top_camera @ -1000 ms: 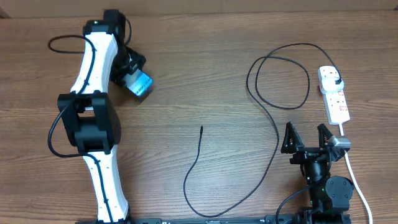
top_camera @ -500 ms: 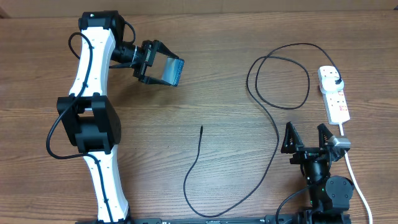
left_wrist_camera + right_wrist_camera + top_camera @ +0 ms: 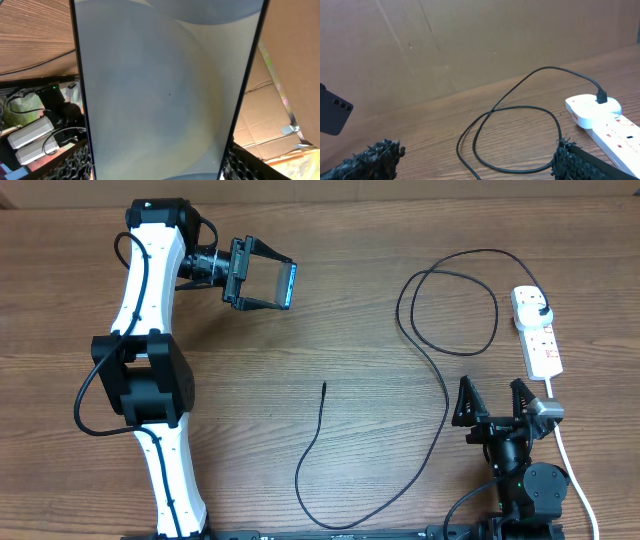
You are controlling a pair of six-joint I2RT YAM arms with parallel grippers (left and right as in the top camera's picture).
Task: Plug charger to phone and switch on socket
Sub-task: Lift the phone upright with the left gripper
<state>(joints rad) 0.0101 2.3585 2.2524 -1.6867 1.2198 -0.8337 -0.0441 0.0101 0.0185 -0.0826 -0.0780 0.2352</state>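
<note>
My left gripper (image 3: 284, 284) is shut on the phone (image 3: 288, 283), holding it on edge above the table's back left. In the left wrist view the phone's pale screen (image 3: 165, 90) fills the frame between the fingers (image 3: 75, 162). The charger's thin black cable (image 3: 440, 380) has its free tip (image 3: 323, 386) mid-table, curves forward, then loops back to its black plug (image 3: 541, 306) in the white socket (image 3: 545, 350) at the right. The right wrist view shows the cable (image 3: 520, 107), the socket (image 3: 600, 117) and the distant phone (image 3: 332, 116). My right gripper (image 3: 493, 395) stands open at the front right, holding nothing.
The socket's white cord (image 3: 570, 470) runs along the right side of my right arm toward the front edge. A brown cardboard wall (image 3: 470, 40) stands behind the table. Bare wood lies between the cable tip and the left arm.
My left arm has lifted the phone from the back left of the table and swung it to the right, turning it on edge. The right arm and the cable have not moved.
</note>
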